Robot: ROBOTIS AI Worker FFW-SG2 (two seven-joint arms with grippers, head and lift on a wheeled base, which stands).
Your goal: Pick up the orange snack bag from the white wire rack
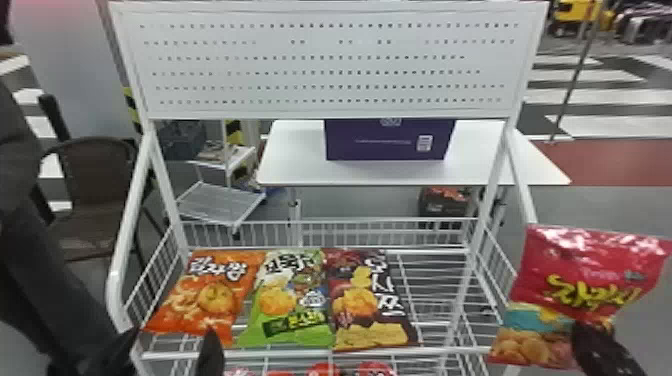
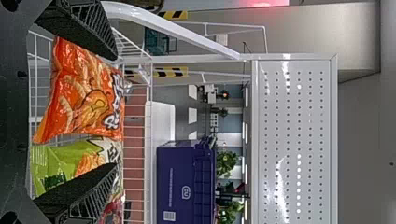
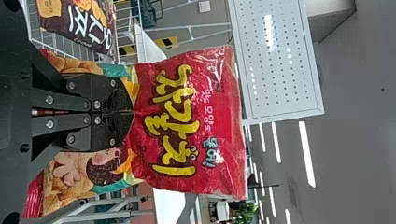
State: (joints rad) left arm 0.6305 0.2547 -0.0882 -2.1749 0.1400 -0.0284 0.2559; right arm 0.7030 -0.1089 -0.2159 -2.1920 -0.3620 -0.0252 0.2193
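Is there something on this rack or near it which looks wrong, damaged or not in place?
One thing looks odd: the right gripper pinches a red snack bag beside the white wire rack, while the task names the orange snack bag, which lies on the rack. No spill or tear is visible.

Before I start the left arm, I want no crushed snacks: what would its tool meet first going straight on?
Probably the orange snack bag, just ahead of the open left tool; the tool's height is hard to judge, so it might skim over.
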